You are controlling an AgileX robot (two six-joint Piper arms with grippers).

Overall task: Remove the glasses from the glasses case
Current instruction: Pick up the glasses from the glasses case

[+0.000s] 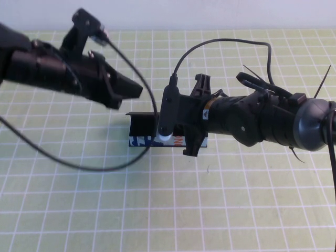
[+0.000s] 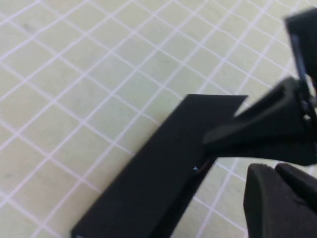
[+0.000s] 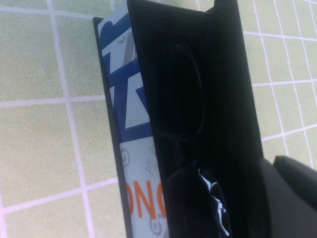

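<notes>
Green grid mat (image 1: 79, 210) – glasses case (image 1: 140, 124) open; left gripper (image 1: 131, 86), right gripper (image 1: 191, 118) above.

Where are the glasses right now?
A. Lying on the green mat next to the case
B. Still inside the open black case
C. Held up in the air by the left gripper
B. The right wrist view looks into the open glasses case and shows the glasses lying inside; the right gripper is at the case, the left gripper just above it.
</notes>
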